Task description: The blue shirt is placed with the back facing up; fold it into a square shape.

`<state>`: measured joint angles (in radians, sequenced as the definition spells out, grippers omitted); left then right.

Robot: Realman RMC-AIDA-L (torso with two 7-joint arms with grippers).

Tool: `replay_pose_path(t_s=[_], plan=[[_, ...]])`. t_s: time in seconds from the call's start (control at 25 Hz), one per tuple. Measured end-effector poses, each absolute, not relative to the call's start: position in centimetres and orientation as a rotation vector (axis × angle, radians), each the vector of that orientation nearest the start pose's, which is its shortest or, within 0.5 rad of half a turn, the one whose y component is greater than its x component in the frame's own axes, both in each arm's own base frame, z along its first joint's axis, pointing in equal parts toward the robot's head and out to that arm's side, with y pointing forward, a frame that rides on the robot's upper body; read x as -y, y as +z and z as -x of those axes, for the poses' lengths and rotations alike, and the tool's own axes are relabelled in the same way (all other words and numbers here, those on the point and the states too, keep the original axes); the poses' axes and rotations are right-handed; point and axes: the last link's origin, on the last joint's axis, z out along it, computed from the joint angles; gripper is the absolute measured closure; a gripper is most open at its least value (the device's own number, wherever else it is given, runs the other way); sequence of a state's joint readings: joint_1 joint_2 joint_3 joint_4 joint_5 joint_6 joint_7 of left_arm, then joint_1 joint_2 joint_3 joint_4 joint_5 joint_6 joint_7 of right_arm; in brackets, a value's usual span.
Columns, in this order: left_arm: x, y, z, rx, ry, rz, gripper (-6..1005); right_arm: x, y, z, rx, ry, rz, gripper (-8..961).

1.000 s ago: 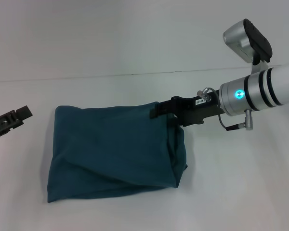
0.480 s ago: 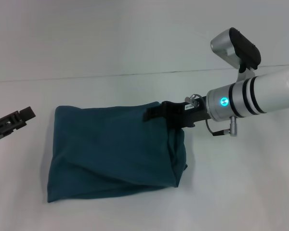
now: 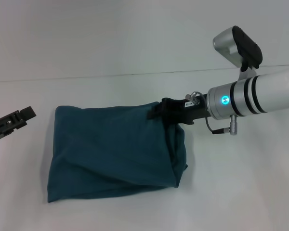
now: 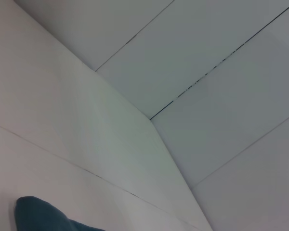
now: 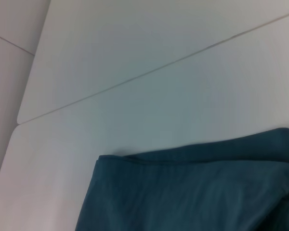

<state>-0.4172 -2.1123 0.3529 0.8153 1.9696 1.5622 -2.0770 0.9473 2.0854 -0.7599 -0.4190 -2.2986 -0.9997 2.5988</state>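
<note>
Folded shirt [image 3: 113, 151] mid-table, roughly square. R gripper [image 3: 156, 111] at far R corner, grip state unclear. L gripper [image 3: 12, 120] parked apart, also unclear. Risk: snagged cloth on pull-out undoing 1 fold.

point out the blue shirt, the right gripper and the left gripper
blue shirt [image 3: 111, 151], head view, middle of the folded fabric.
right gripper [image 3: 159, 111], head view, black tip at the shirt's far right corner.
left gripper [image 3: 20, 115], head view, black tip.

white table [image 3: 241, 192]; folded blue shirt [image 3: 111, 154]
</note>
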Motion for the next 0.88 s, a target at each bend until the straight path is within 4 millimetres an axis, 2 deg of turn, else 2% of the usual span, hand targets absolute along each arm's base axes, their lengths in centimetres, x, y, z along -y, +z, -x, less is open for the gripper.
replay_pose_path(t_s=[0.32, 0.52, 0.88], plan=[[-31.7, 6.6, 30.9, 1.533, -1.088, 2.028, 330, -43.4, -5.9, -19.7, -1.837, 0.411, 2.111, 745], [-31.7, 6.6, 30.9, 1.53, -1.087, 2.03, 331, -43.6, -5.9, -19.8, -1.8, 0.408, 2.12, 918], [-31.7, 6.7, 30.9, 1.524, -1.087, 2.029, 331, -44.4, -5.7, -18.9, -1.708, 0.435, 2.147, 918]])
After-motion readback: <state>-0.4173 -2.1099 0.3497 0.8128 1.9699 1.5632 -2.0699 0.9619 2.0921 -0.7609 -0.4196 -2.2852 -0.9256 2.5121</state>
